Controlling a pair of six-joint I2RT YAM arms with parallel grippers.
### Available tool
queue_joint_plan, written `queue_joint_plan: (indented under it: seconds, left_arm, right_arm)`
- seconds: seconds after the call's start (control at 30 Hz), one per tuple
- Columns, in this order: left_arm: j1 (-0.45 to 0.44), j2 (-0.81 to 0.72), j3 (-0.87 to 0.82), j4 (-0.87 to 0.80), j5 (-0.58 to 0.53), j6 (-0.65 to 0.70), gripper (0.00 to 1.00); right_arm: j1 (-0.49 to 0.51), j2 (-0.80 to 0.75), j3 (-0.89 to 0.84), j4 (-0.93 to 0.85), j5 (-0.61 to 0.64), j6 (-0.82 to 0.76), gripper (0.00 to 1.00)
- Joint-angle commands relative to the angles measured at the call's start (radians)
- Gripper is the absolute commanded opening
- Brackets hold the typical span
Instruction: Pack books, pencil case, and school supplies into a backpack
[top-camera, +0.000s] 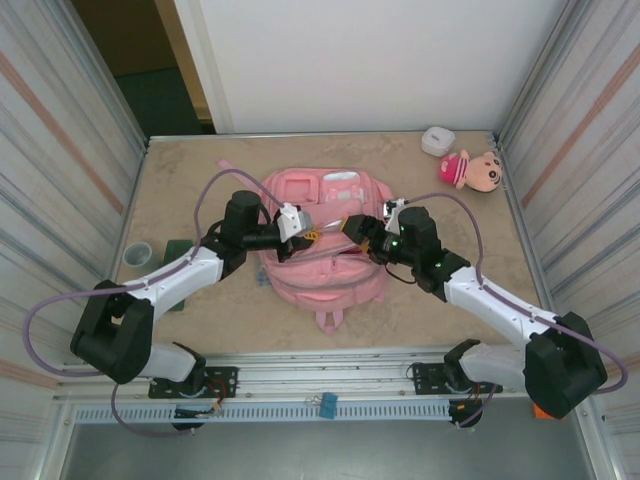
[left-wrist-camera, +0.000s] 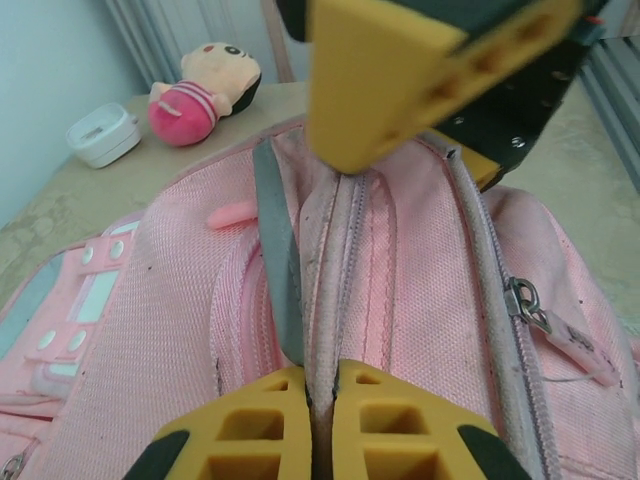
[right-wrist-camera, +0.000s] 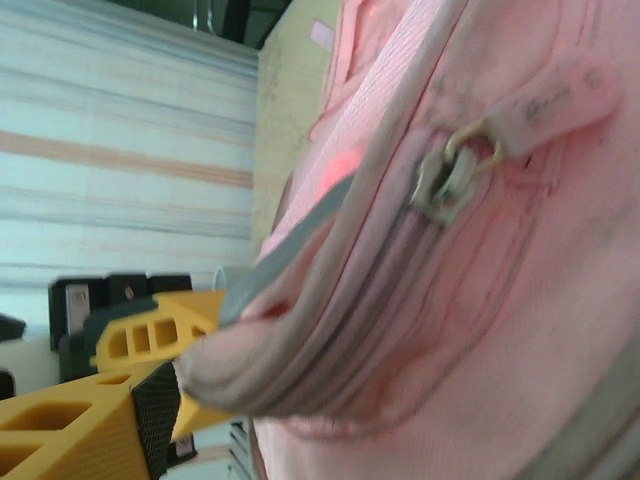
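Jaws of the left gripper (left-wrist-camera: 322, 372) are clenched on the zip rim of the backpack (top-camera: 322, 285). Right gripper (top-camera: 352, 226): jaws appear parted beside that same rim fold, one pad touching it; view poor. Backpack lies flat mid-table (top-camera: 455, 215). Plush doll (top-camera: 472, 170) and white box (top-camera: 437, 140) sit at two o'clock, close together. Striped panels wall both sides.

Beige mottled surface (top-camera: 180, 190). Pink backpack (top-camera: 320, 285) lies flat on it, under left tool (top-camera: 300, 225) and right tool (top-camera: 352, 226). Plush doll (top-camera: 472, 169) and white case (top-camera: 437, 140) lie beyond the right tool. Grey cup (top-camera: 137, 254) lies well left of the left tool.
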Motion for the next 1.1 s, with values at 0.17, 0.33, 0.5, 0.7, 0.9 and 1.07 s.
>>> queue_joint_plan:
  seconds: [0.17, 0.33, 0.5, 0.7, 0.9, 1.07]
  left_arm:
    - [-0.014, -0.062, 0.040, 0.052, 0.008, 0.048, 0.04]
    - [-0.086, -0.164, 0.094, -0.181, -0.261, -0.128, 0.41]
    - [-0.112, -0.320, 0.092, -0.380, -0.466, -0.560, 0.49]
    - [-0.158, -0.445, 0.007, -0.496, -0.540, -1.019, 0.49]
    - [-0.325, -0.394, -0.016, -0.454, -0.646, -1.189, 0.49]
    - [-0.352, -0.304, 0.023, -0.471, -0.680, -1.248, 0.50]
  right_arm:
    - [0.009, 0.036, -0.030, 0.201, 0.106, 0.195, 0.24]
    - [0.045, 0.014, -0.023, 0.207, 0.171, 0.174, 0.07]
    - [0.087, 0.011, 0.032, 0.132, 0.227, 0.109, 0.06]
    - [0.132, 0.002, 0.071, 0.071, 0.297, 0.067, 0.03]
    - [0.153, 0.015, 0.127, 0.002, 0.313, 0.084, 0.02]
    - [0.181, 0.025, 0.150, -0.010, 0.343, 0.062, 0.01]
